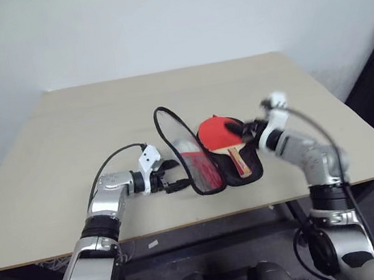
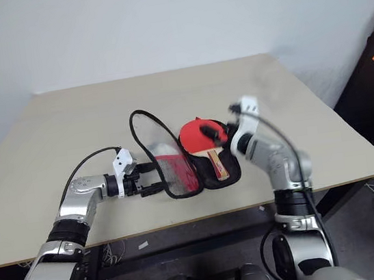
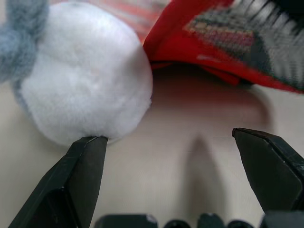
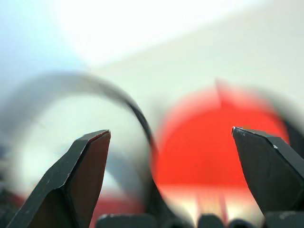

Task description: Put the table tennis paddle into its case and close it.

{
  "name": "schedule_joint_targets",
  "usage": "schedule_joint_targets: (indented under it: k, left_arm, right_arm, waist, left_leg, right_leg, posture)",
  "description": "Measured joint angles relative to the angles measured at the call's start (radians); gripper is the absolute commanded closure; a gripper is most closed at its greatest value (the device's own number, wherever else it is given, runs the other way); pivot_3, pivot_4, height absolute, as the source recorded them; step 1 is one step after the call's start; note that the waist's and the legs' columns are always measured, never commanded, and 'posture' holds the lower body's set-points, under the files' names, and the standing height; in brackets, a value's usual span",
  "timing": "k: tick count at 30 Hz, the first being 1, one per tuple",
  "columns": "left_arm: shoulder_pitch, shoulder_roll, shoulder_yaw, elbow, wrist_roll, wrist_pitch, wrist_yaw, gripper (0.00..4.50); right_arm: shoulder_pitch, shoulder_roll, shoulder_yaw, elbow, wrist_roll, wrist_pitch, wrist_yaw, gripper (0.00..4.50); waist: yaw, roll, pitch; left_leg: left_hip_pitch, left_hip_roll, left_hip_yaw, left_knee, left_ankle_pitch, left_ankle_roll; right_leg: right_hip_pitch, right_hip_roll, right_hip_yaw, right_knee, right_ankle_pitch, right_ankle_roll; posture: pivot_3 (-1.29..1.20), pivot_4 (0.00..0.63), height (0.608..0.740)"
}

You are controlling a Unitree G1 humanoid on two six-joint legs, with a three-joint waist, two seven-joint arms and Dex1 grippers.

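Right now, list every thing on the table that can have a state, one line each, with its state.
Case: unzipped, flap standing up, lying on the table.
Paddle: lying in the open case, red face up, handle toward the robot.
Left tool: open, empty, beside the case flap.
Right tool: open, empty, above the paddle.

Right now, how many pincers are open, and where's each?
2. The left pincer sits open, low over the table, beside the case's upright flap. The right pincer is open and empty, raised over the paddle lying in the case.
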Motion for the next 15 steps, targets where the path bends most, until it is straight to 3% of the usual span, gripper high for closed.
schedule_joint_targets:
  k: [8, 15]
  left_arm:
    - [-0.103, -0.114, -0.083, 0.013, 0.052, 0.015, 0.013, 0.0]
    - [-0.197, -0.238, -0.123, 0.091, 0.079, 0.023, 0.055, 0.0]
  right_arm:
    - [-0.082, 0.001, -0.231, 0.025, 0.174, -0.103, -0.073, 0.04]
    - [-0.068, 0.02, -0.234, 0.025, 0.216, -0.16, -0.131, 0.04]
  waist:
    - [0.005, 0.0, 0.0]
    - [-0.003, 0.0, 0.0]
  left_leg:
    - [0.001, -0.001, -0.001, 0.001, 0.0, 0.001]
    - [0.001, 0.0, -0.001, 0.001, 0.0, 0.001]
  right_leg:
    - [0.003, -0.001, -0.001, -0.001, 0.0, -0.001]
    - [0.003, 0.001, 0.0, -0.001, 0.0, 0.0]
  posture:
    - [0.0, 0.0, 0.74]
    - [0.0, 0.0, 0.74]
